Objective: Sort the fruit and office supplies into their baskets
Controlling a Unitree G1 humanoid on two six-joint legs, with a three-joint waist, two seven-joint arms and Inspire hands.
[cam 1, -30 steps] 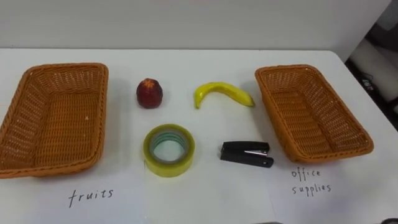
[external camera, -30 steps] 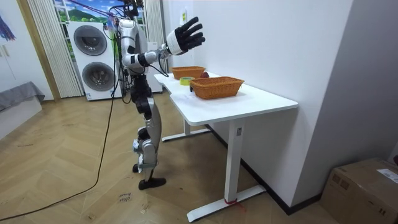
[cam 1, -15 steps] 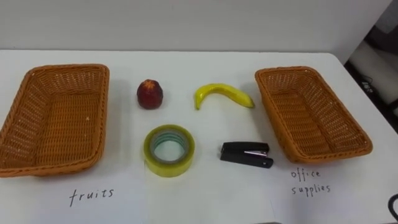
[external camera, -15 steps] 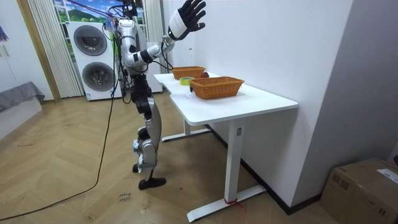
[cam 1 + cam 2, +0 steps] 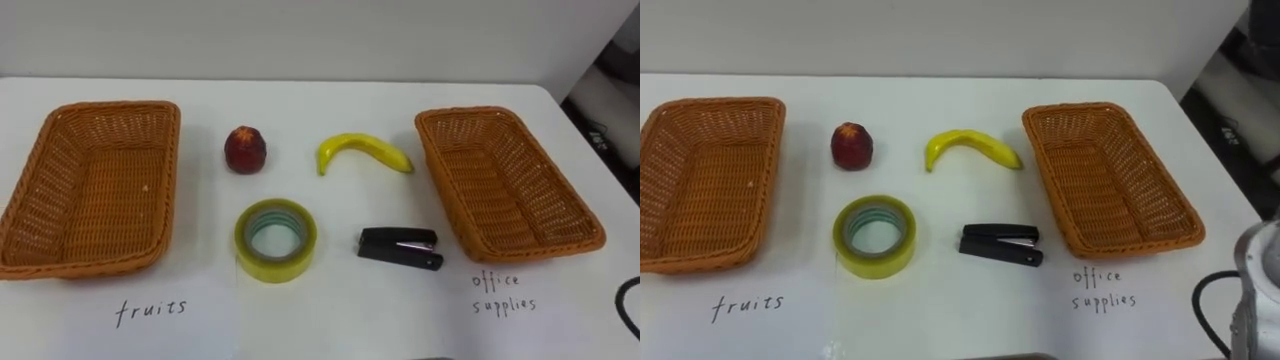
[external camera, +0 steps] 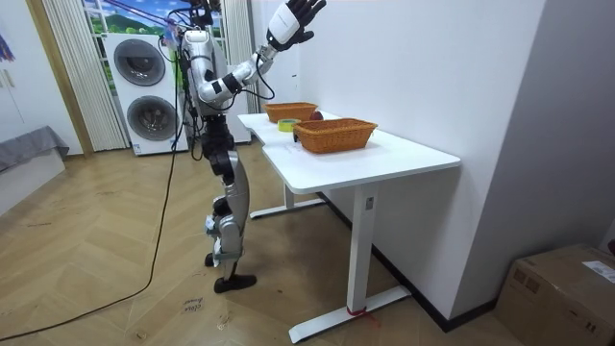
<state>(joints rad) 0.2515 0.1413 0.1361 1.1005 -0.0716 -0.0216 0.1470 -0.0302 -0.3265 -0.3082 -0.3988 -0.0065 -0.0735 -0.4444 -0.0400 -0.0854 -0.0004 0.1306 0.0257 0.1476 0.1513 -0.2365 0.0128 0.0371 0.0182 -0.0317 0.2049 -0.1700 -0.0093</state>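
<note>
Held up high, clear of everything on the counter, the right hand (image 6: 293, 17) has its fingers spread apart and holds nothing. I take it for the right by how the body stands in the distant room view, though I would not swear to it. The robot stands at the long side of the white counter (image 5: 330, 95), facing the wall, and by my reading the sorting is not yet begun. At the robot's left the broad orange woven wicker basket (image 5: 100, 195) lies empty, and a handwritten label (image 5: 150, 311) in front of it marks it for fruit. At the right the matching orange wicker basket (image 5: 500, 190) is empty too, and its handwritten label (image 5: 503, 292) marks it for office supplies. All four things lie on the bare counter between the two baskets. The yellow-green roll of clear tape (image 5: 275, 266) lies flat near the front edge. The curved yellow banana (image 5: 360, 150) lies farther back, its tip near the right basket's rim but apart from it. The black stapler (image 5: 400, 248) lies just beside the tape roll, toward the right basket. The small round red fruit (image 5: 245, 150) sits behind the tape, nearer the left basket. So everything is left to do: the banana and the red fruit belong in the left basket, the tape and the stapler in the right.
</note>
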